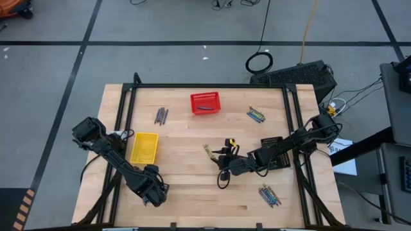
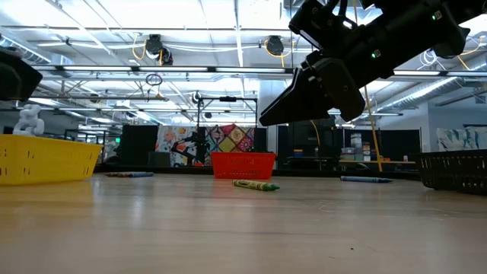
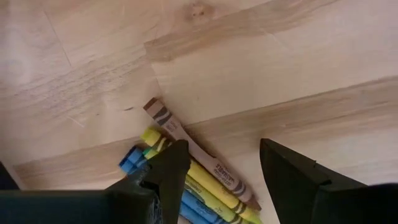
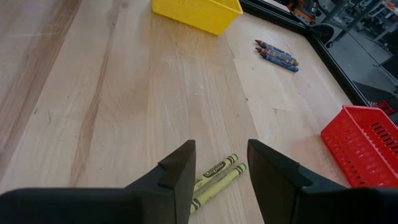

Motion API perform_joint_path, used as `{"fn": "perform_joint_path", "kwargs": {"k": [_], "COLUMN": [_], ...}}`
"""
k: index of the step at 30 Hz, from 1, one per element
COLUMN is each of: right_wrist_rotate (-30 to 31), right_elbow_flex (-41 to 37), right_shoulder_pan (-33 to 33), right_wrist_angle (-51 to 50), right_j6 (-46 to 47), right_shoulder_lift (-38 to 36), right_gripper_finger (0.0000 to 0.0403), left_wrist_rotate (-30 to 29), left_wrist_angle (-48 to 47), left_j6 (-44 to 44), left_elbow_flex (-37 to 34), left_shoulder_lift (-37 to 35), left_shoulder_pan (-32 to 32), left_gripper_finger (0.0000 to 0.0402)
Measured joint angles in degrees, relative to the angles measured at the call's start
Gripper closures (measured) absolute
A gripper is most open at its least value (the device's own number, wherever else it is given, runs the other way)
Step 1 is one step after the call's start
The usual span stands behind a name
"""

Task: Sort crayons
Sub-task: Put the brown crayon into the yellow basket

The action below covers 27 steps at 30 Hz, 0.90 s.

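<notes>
Small heaps of crayons lie flat on the wooden table. Under my left gripper (image 1: 156, 192), near the front left, lie a brown crayon (image 3: 214, 168), yellow ones (image 3: 211, 190) and blue ones (image 3: 130, 162). That gripper (image 3: 222, 149) points down over them, open; whether a finger touches them I cannot tell. My right gripper (image 1: 221, 163) hangs open above the table's middle (image 2: 278, 114). Two yellow-green crayons (image 4: 217, 174) lie on the wood below and between its fingers (image 4: 221, 146); they also show in the low view (image 2: 256, 185).
A red basket (image 1: 205, 102) with a dark crayon inside stands at the far middle, a yellow basket (image 1: 144, 147) at the left, a black basket (image 1: 277, 155) under my right arm. More crayon heaps lie at the far left (image 1: 160, 115), far right (image 1: 257, 115) and near right (image 1: 270, 194).
</notes>
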Motion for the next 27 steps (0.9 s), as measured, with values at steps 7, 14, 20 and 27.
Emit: {"fn": "perform_joint_path", "kwargs": {"k": [7,14,20,27], "right_wrist_rotate": [-0.01,-0.01,-0.01,-0.02], "right_elbow_flex": [0.02,0.02,0.02,0.02], "right_shoulder_pan": [0.00,0.00,0.00,0.00], "right_wrist_angle": [-0.03,-0.03,-0.06,-0.10], "right_j6": [0.00,0.00,1.03,1.05], "right_shoulder_lift": [0.00,0.00,0.00,0.00], "right_gripper_finger": [0.0273,0.0273,0.0273,0.0273], "left_wrist_rotate": [-2.35,-9.60,-15.62,-10.84], "left_wrist_angle": [0.43,0.90,-1.75,-8.47], "left_j6": [2.14,5.52,13.98,35.36], "left_elbow_flex": [0.07,1.80,6.34,7.54], "left_shoulder_lift": [0.00,-1.95,-4.58,-6.31], "left_shoulder_pan": [0.10,0.91,0.95,1.29], "left_gripper_finger": [0.0206,0.0206,0.0206,0.0206]}}
